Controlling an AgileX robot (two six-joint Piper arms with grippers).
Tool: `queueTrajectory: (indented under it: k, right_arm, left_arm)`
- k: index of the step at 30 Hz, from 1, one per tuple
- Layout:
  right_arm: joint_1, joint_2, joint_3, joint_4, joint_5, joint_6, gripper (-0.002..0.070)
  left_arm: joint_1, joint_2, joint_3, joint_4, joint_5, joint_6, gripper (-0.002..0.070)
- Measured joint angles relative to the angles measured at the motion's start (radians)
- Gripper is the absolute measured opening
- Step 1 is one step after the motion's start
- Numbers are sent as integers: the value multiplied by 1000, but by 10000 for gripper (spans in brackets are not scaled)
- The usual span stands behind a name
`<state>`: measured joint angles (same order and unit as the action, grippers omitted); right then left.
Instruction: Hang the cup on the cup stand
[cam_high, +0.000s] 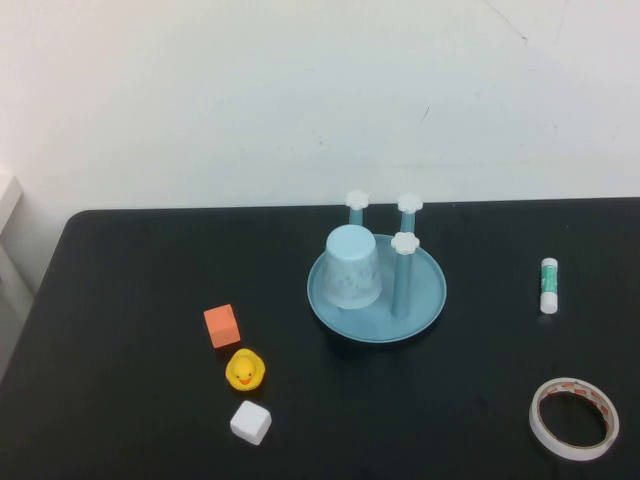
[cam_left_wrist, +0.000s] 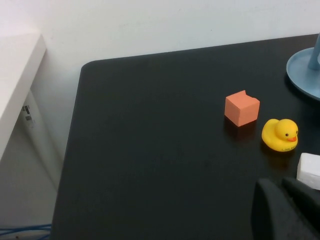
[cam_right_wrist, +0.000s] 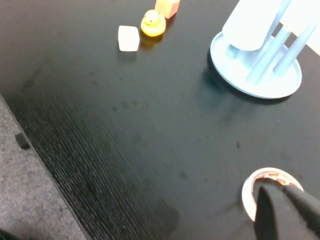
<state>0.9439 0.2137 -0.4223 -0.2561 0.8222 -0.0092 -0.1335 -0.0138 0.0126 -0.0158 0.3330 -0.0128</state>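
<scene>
Cup (cam_high: 353, 267) sits upside down over one post of the stand (cam_high: 426, 300), its closed base up and its wider rim down near the dish, so as far as I can judge the hanging is done. What is left, if anything, is only for the arms to stay clear; neither one reaches over the table in the high view.

Seen from above, the cup is at about nine o'clock on the dish, with three white flower caps showing free at twelve, one and three o'clock. It is pale blue, faintly frosted, tapered, and it leans a little rather than standing dead straight. The fourth post is hidden inside it.

Left gripper (cam_left_wrist: 287, 210) hangs low near the table's front left, closed with nothing in it, well short of the white cube (cam_left_wrist: 309, 170), with the duck (cam_left_wrist: 280, 134) and orange cube (cam_left_wrist: 242, 108) beyond. Right gripper (cam_right_wrist: 290, 212) is likewise pinched shut and empty, raised short of the tape roll (cam_right_wrist: 272, 192) at the front right. A glue stick (cam_high: 548, 285) lies well apart from the stand, at three o'clock.
</scene>
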Motion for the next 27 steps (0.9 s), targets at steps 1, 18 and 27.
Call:
queueTrajectory:
  k: [1, 18, 27]
  right_arm:
    - [0, 0, 0, 0, 0, 0, -1]
    - [-359, -155, 29, -13, -58, 0, -1]
    - [-851, -226, 302, -41, -494, 14, -1]
  left_arm:
    - [0, 0, 0, 0, 0, 0, -1]
    - [0, 0, 0, -2, 0, 2, -1]
    - [0, 0, 0, -2, 0, 2, -1]
